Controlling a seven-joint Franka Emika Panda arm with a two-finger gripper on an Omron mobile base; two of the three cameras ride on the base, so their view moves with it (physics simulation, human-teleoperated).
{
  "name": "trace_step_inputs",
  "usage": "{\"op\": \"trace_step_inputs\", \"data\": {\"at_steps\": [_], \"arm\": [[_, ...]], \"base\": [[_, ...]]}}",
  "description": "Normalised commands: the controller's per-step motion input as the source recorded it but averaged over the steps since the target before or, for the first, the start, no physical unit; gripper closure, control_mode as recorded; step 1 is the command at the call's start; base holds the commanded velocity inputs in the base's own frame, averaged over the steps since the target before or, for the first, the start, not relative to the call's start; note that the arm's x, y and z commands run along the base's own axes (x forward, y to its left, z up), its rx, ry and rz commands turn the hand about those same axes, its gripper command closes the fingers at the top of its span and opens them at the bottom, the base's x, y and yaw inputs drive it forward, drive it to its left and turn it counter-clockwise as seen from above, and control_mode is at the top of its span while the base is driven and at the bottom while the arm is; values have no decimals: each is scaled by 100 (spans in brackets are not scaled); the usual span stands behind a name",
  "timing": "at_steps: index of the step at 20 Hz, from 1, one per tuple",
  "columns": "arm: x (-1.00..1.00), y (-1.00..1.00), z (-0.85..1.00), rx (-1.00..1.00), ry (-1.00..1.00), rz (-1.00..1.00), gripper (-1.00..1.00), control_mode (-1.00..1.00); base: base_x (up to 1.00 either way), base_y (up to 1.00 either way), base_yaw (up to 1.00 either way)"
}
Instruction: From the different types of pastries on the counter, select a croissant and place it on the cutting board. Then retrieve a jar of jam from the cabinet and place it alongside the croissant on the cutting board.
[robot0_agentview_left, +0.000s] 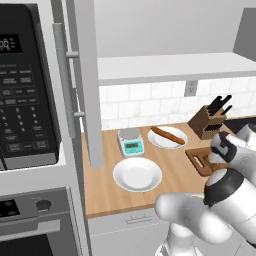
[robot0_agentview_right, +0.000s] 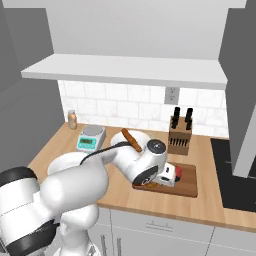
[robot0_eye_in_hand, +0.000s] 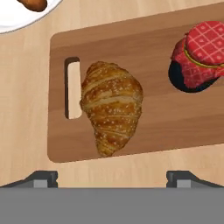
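Croissant (robot0_eye_in_hand: 111, 107) lying flat on the cutting board (robot0_eye_in_hand: 153, 122), just beside the handle slot at one end, golden-brown and ridged. Jar of jam (robot0_eye_in_hand: 199, 54) with red checked lid also on the board, toward the opposite end, apart from the croissant and standing upright. Board resting on the light wood surface (robot0_agentview_left: 175, 175), in front of the knife block (robot0_agentview_right: 179, 135). Pincer (robot0_eye_in_hand: 113, 177) hovering above the board's near edge, fingertips (robot0_eye_in_hand: 43, 178) spread wide and holding nothing, neither pastry nor jar between them. Long reddish-brown bread stick (robot0_agentview_left: 167, 135) on a white plate (robot0_agentview_left: 175, 142) near the tiled wall; second white plate (robot0_agentview_left: 137, 175), bare, nearer the front edge. Small kitchen scale (robot0_agentview_left: 131, 142) between plates and open cabinet door (robot0_agentview_left: 87, 85). Black microwave (robot0_agentview_left: 25, 85) left of the door.
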Motion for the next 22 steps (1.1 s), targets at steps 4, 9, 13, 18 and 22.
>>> {"op": "trace_step_inputs", "data": {"at_steps": [4,9,13,18,22], "arm": [[-100,68,-47,0,-10,-7,-100,-100],[-100,83,-70,-4,-26,-6,-100,-100],[-100,81,-85,-9,-23,-6,-100,-100],[-99,57,-88,-8,-5,-7,-100,-100],[-21,9,-21,-1,1,-1,-100,-100]], "base": [[0,0,0],[0,0,0],[0,0,0],[0,0,0],[0,0,0]]}}
